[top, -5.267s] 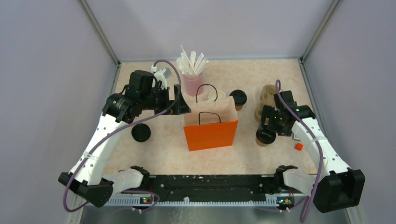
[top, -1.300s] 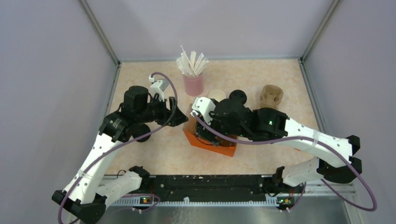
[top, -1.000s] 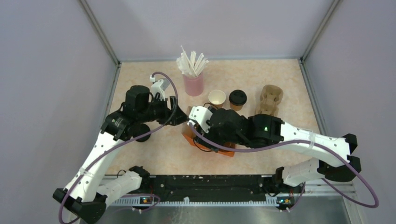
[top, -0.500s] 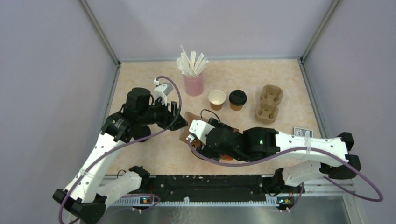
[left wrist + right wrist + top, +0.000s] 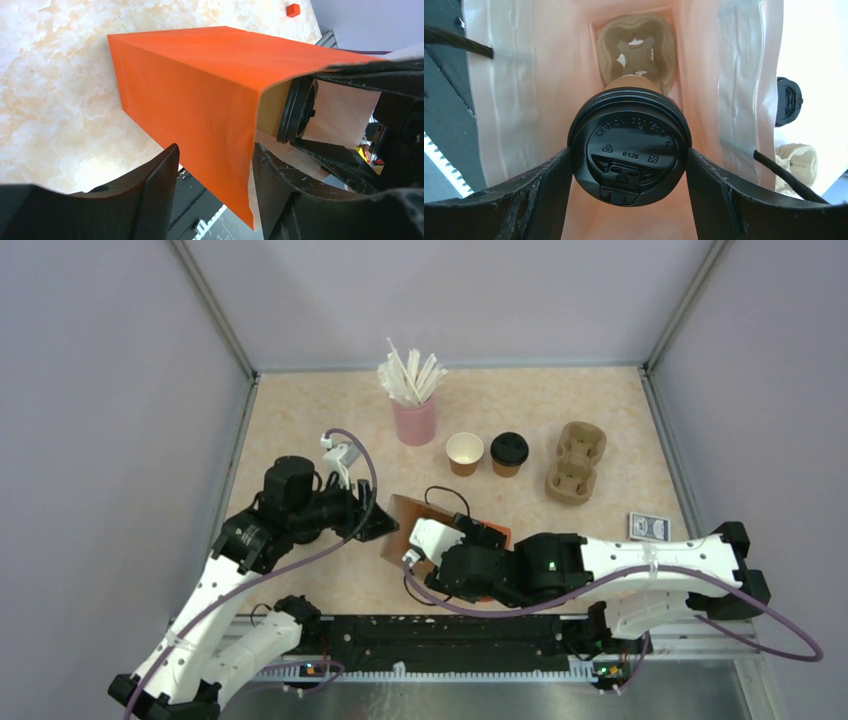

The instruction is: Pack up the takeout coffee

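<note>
Inside right claw [image 5: 628, 167]: lidded coffee cup [image 5: 629, 145]

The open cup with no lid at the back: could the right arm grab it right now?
Probably not yet. Its end effector is inside the orange bag, clamped on a lidded cup; it would have to let go and back out to reach the open cup.

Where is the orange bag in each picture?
Top view: the orange bag is tipped, low in the middle, partly hidden.
Left wrist: the bag fills the middle, orange outside showing.
Right wrist: you look inside; its pale walls frame the picture.
Landmark: the lidded cup in its mouth, seen in both wrist views, hidden from above.
</note>
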{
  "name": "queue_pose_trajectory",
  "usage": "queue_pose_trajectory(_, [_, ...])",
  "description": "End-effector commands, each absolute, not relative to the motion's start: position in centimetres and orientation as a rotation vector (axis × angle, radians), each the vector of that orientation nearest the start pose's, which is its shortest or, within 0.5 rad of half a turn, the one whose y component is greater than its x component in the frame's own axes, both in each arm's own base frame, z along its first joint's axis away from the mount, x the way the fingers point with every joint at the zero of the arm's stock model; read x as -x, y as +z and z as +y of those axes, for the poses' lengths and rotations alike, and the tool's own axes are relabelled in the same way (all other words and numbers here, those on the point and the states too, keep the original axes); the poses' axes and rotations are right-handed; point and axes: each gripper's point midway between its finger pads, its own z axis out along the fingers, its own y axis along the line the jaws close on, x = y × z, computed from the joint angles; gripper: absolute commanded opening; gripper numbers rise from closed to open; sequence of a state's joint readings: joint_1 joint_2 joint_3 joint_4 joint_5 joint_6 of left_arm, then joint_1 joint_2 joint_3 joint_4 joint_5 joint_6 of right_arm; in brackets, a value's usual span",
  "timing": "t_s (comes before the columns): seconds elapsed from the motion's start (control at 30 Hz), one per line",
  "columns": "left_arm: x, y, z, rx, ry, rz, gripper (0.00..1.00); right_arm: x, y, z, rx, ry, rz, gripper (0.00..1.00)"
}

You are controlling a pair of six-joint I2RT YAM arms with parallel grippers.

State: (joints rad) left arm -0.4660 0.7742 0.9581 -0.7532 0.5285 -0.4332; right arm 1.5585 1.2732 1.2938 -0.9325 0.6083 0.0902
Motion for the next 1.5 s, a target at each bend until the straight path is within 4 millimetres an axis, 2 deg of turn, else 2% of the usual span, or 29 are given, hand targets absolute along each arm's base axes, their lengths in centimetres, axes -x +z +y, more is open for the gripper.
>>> queue_pose_trajectory(0.0, [-16.1,25.7,-19.0,-0.333,-1.033,2.193,0.6,-9.4,23.1,27.8,1.278,0.078,1.854,0.63])
queue_pose_trajectory(0.13, [-16.0,25.5,-18.8,-0.361,-1.01,2.179,0.58,-9.4,22.4,27.4,1.253,0.068,1.874,0.63])
queue_pose_trajectory(0.33, [-15.1,25.8,-19.0,-0.397,-1.061,2.157,0.53,-9.7,22.5,27.4,1.255,0.047,1.85,0.63])
queue_pose_trajectory(0.5, [-14.3,26.8,-19.0,-0.413,-1.088,2.111,0.68,-9.8,22.6,28.2,1.276,0.052,1.814,0.63])
queue_pose_trajectory(0.63, [-13.9,26.2,-19.4,-0.418,-1.133,2.144,0.7,-9.9,23.2,29.1,1.285,0.052,1.788,0.64])
queue_pose_trajectory(0.8, [-14.8,25.0,-19.0,-0.381,-1.071,2.189,0.61,-9.9,22.9,29.6,1.308,0.041,1.785,0.64])
queue_pose_trajectory(0.9, [-15.6,25.4,-19.3,-0.363,-1.065,2.186,0.54,-9.9,23.1,29.6,1.308,0.047,1.778,0.64])
queue_pose_trajectory(1.0, [-15.4,25.7,-19.6,-0.352,-1.104,2.187,0.35,-9.9,23.0,29.5,1.307,0.047,1.783,0.65])
queue_pose_trajectory(1.1, [-15.2,25.8,-19.6,-0.382,-1.106,2.145,0.07,-9.8,23.4,29.7,1.326,0.057,1.761,0.65])
queue_pose_trajectory(1.17, [-15.2,26.6,-19.6,-0.415,-1.104,2.068,0.01,-9.9,24.2,30.4,1.352,0.052,1.727,0.66])
queue_pose_trajectory(1.3, [-15.3,27.9,-19.8,-0.454,-1.121,1.927,0.0,-10.2,25.3,31.6,1.39,0.03,1.66,0.67])
queue_pose_trajectory(1.47, [-14.9,26.7,-20.3,-0.464,-1.164,1.971,0.0,-10.6,25.9,32.6,1.39,0.006,1.629,0.67])
